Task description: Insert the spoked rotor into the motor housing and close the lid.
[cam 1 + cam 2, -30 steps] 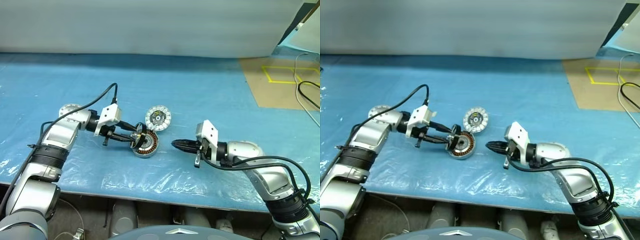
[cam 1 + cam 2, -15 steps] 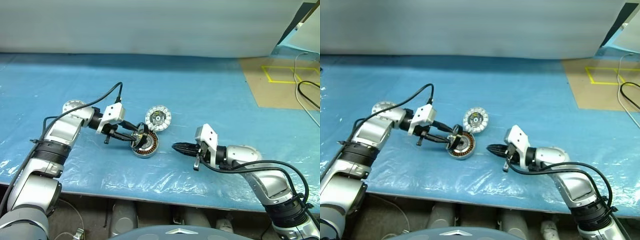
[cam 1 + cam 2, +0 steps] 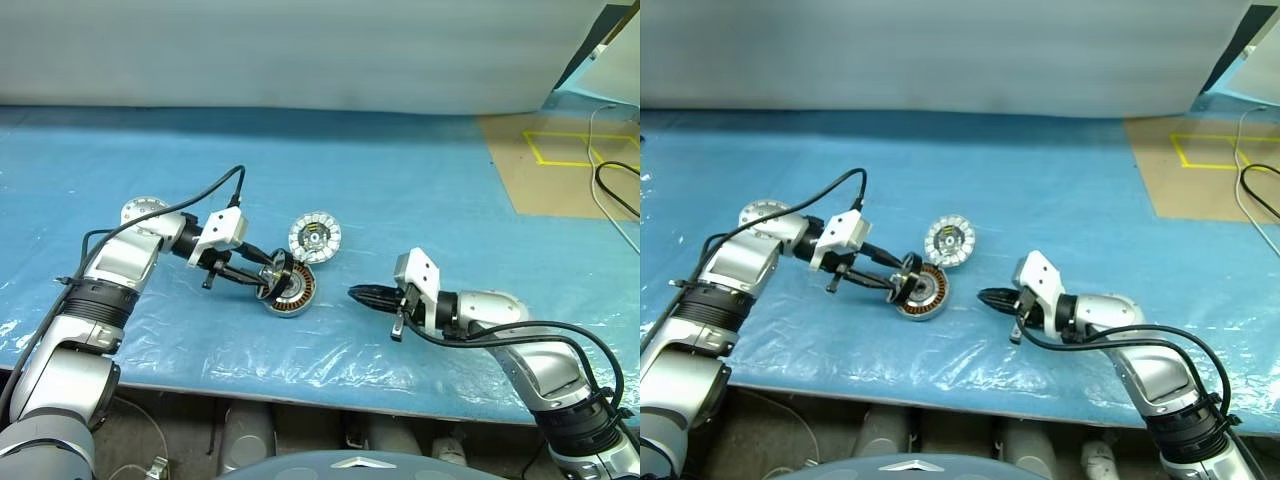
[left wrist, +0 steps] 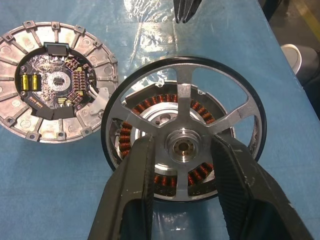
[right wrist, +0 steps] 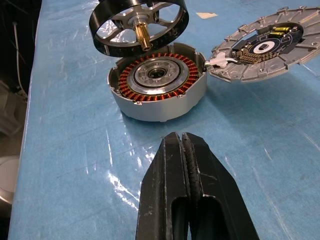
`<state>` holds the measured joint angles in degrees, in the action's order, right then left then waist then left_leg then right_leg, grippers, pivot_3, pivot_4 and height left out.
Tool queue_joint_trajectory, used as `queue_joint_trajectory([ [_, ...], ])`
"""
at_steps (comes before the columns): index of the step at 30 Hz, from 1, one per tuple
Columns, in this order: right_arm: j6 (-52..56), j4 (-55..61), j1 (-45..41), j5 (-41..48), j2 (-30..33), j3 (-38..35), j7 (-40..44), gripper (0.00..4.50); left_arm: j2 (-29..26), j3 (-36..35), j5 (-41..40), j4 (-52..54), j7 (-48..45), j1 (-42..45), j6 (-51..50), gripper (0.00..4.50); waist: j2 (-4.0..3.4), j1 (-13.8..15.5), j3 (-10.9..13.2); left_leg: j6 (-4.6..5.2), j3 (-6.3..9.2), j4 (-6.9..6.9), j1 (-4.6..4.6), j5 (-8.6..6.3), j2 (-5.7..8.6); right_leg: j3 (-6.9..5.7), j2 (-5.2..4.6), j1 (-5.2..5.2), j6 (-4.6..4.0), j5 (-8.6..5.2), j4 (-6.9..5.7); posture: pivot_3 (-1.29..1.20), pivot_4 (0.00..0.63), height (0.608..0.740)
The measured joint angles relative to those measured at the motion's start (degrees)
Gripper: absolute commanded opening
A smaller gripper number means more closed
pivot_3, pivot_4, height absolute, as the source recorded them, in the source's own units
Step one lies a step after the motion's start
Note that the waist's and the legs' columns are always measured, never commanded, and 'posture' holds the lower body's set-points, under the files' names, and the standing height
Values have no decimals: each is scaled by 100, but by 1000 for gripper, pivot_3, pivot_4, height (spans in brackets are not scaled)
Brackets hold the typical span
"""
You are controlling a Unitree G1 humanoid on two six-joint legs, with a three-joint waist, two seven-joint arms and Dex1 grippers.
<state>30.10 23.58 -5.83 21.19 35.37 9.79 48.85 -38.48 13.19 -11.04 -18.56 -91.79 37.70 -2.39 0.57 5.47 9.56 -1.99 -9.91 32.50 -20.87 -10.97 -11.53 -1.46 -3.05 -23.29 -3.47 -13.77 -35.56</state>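
A blue-covered table (image 3: 420,190) holds the copper-wound motor housing (image 5: 157,85), with the lid (image 5: 265,47) just beside it. The spoked rotor (image 5: 131,19) hangs tilted over the housing's left edge, pinched at its hub between the left gripper's (image 4: 182,145) fingers. The right gripper (image 5: 181,145), its fingers pressed together, points at the housing from nearby.
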Motion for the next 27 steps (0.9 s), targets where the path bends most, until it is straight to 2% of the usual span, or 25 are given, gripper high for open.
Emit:
queue_joint_trajectory([
  [7, -9, -8, -2, -13, -1, 3, 13, 0, 2, 12, 60, -2, 13, 0, 19, 1341, 0, -2, 0, 0, 0, -1, 0, 0, 0, 0, 0, 0, 0, 0, 0, 0, 150, 740],
  [9, -6, -8, -12, -20, -3, 10, 6, 0, 6, 13, 57, -11, 11, 0, 14, 2089, 0, -2, 0, 0, 0, 0, 0, 0, 0, 0, 0, 0, 0, 0, 0, 0, 150, 740],
  [10, -4, -8, -23, -23, -5, 12, 2, 0, 6, 20, 57, -16, 10, 0, 11, 2254, 0, -2, 0, 0, 0, 0, 0, 0, 0, 0, 0, 0, 0, 0, 0, 0, 150, 740],
  [12, 14, -8, -55, -32, -8, 16, -17, 0, 19, 22, 59, -62, 30, 0, 6, 2896, 0, 0, 0, 0, 0, 0, 0, 0, 0, 0, 0, 0, 0, 0, 0, 0, 150, 740],
  [27, -97, -206, 13, -139, -81, 147, -16, 0, 19, -354, -430, 148, 172, 156, -551, 2896, 0, 4, 0, 0, -1, -2, -4, 0, 2, 0, -1, -1, 0, 0, 3, 0, 150, 740],
])
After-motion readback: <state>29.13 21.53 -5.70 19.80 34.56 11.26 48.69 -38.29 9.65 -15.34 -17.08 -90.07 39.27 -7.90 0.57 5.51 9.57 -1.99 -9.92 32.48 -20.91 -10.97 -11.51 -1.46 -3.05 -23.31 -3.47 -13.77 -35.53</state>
